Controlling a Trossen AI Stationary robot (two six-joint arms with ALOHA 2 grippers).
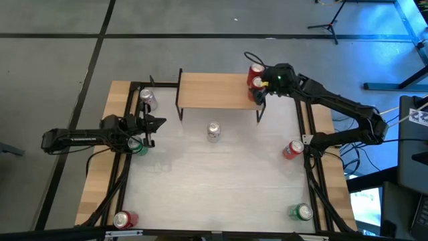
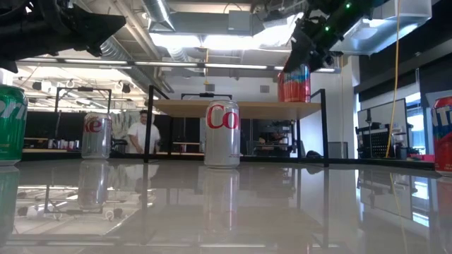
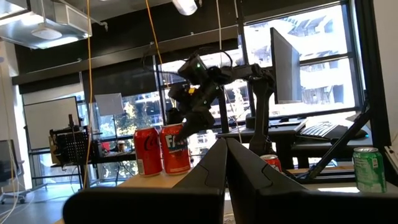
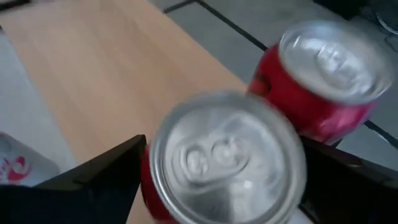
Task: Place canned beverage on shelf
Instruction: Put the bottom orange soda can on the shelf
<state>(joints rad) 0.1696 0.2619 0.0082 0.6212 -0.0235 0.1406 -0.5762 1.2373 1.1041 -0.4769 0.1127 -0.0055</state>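
Note:
The shelf (image 1: 214, 90), a light wood top on thin black legs, stands at the table's far middle. Two red cans stand upright side by side on its right end: one farther back (image 1: 255, 69) and one nearer (image 1: 254, 83). My right gripper (image 1: 261, 86) reaches in from the right and is shut on the nearer red can (image 4: 227, 155). My left gripper (image 1: 159, 123) is shut and empty, held above the table's left side, near a green can (image 1: 138, 146). My right gripper pinches the nearer red can by its upper side wall (image 4: 149, 186), just below the lid, one finger (image 4: 99, 180) on each side. The fingers come from above, slanting in from the table's right. The can stands upright, its base on the shelf top (image 2: 293, 101).
A silver can (image 1: 213, 131) stands on the table in front of the shelf, another (image 1: 148, 99) at the shelf's left. A red can (image 1: 292, 149) stands at the right, a green one (image 1: 302, 212) near right, a red one (image 1: 124, 219) near left.

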